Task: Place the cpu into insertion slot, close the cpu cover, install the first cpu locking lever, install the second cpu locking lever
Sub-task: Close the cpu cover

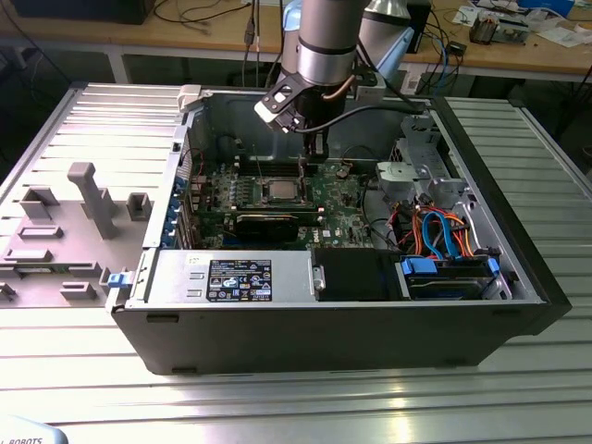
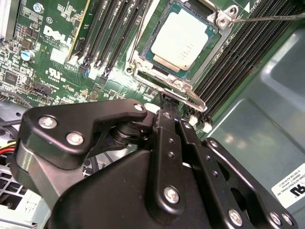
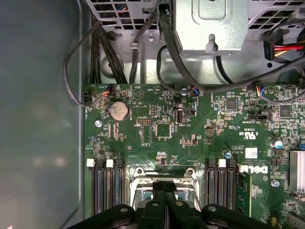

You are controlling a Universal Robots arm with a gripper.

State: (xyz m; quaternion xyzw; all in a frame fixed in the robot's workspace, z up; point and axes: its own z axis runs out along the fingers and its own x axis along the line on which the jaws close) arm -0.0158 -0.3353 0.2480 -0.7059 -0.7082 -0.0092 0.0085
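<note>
Gripper (image 2: pixel 164 98) is down inside the open computer case (image 1: pixel 324 324), over the green motherboard (image 3: pixel 190 138). Its two black fingers are pressed together, with nothing visible between them. The tip sits at the near edge of the cpu cover (image 2: pixel 177 86), touching or just off it; can't tell which.

cpu (image 2: pixel 183 36) lies in the insertion slot (image 2: pixel 223 20), silver top up and looking flat. The cover looks still raised at the gripper's side of the socket, with the chip uncovered.

Two thin locking lever rods look unlatched: one (image 2: pixel 267 18) runs out over the memory slots (image 2: pixel 264 52), the other (image 2: pixel 141 28) runs alongside the slot. In the exterior view both appear to stand up beside the socket, close to the gripper (image 1: pixel 314 148). So the job reads as cpu placed, cover still open, and levers not yet locked.

Risks:
- Tip slips off the thin cover edge and scrapes the cpu lid or the board components next to it.
- With no lever holding the cover, it can lift if the pressure comes off after closing.
- A raised rod near the fingers can snag or bend.
- If the chip isn't fully seated, pushing the cover down loads the socket contacts. Seating can't be checked here.
</note>
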